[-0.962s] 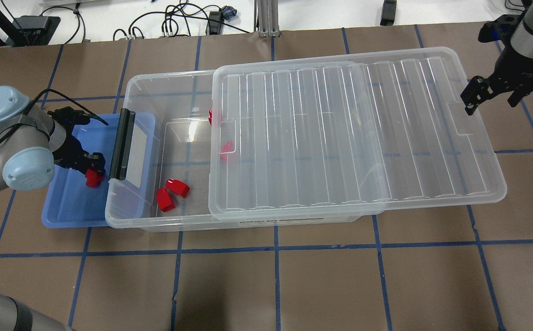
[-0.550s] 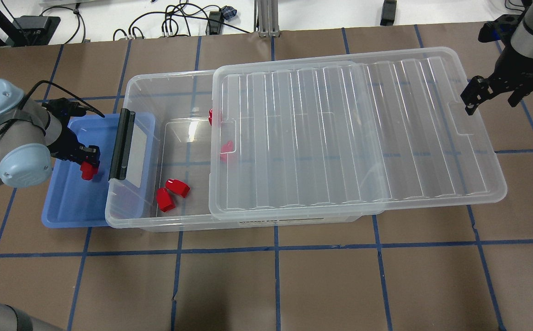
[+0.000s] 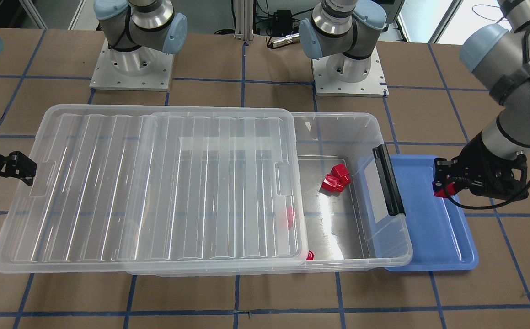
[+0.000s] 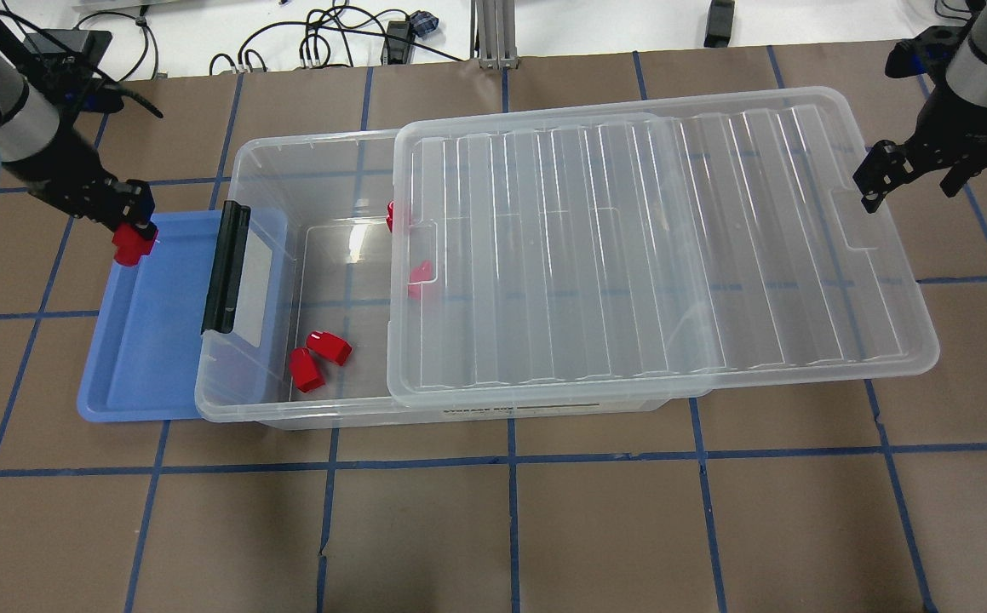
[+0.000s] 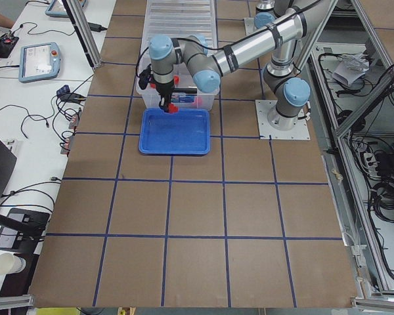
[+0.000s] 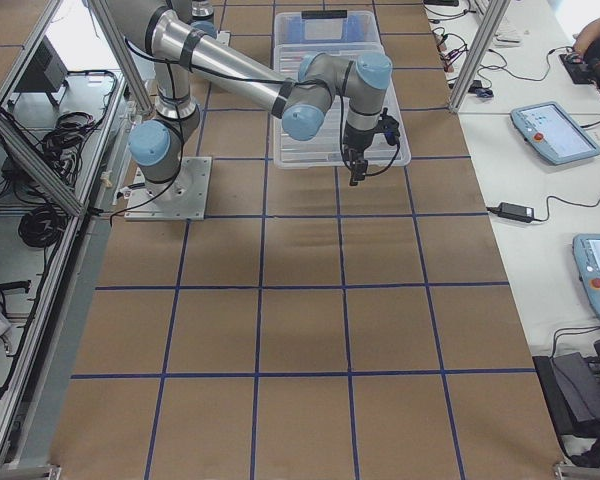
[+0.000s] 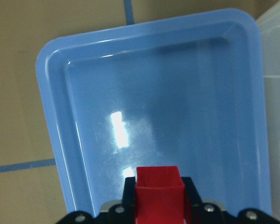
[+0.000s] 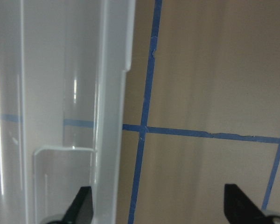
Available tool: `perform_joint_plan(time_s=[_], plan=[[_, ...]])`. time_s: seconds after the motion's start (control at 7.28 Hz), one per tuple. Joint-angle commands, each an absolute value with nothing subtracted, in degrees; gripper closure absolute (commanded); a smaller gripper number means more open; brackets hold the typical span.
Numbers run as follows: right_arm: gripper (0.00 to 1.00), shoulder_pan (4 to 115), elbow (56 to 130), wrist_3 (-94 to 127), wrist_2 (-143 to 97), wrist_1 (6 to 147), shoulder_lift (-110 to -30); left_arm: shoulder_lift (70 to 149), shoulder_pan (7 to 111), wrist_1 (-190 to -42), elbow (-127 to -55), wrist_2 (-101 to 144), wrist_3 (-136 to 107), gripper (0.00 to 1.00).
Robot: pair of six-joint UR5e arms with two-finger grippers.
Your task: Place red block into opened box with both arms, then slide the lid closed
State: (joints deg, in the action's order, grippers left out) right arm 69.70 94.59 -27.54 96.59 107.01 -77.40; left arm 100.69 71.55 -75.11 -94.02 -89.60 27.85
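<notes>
The left jaws are clamped on the red block (image 4: 127,243). The left wrist view shows its square red end pinched between them, with the blue tray (image 7: 60,140) spread out well below. In the overhead view the block seems to sit at the tray's far corner, but the view from the robot's left puts it (image 5: 173,108) above the tray's end nearest the box (so its height shifts where it appears).

Beside the left jaws, toward the other arm, is the box (image 4: 263,409), its black bar (image 4: 227,268) on the short end that overlaps the tray. Past that bar the box is uncovered, and two other red blocks (image 4: 318,358) lie on its floor there. The front-facing view shows one more (image 3: 309,256) at the wall under the lid's edge.

The right jaws are wide apart, holding nothing. In the right wrist view the lid (image 8: 112,116) has its rim just inside one tip, near the end notch, though contact cannot be judged. The other tip is over bare counter (image 8: 200,93). The lid (image 4: 629,255) covers most of the box and overhangs the end nearest the right jaws. The counter (image 4: 510,528) around both arms is brown and crossed by blue tape lines (image 4: 510,460).
</notes>
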Motion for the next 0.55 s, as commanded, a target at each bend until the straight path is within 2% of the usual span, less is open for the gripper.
perform_joint_plan(time_s=[0.0, 0.27, 0.41], plan=[[0.00, 69.8, 93.8, -26.9, 96.2, 106.6, -78.0, 99.3, 80.9, -79.7, -91.1, -89.9, 15.7, 0.96], [0.00, 69.9, 89.1, -26.8, 96.0, 102.3, -79.0, 100.4, 87.6, -79.6, -92.6, -89.7, 6.2, 0.96], [0.00, 69.9, 87.0, -25.4, 95.9, 98.6, -79.5, 101.3, 88.4, -77.3, -96.3, -89.2, 3.7, 0.96]])
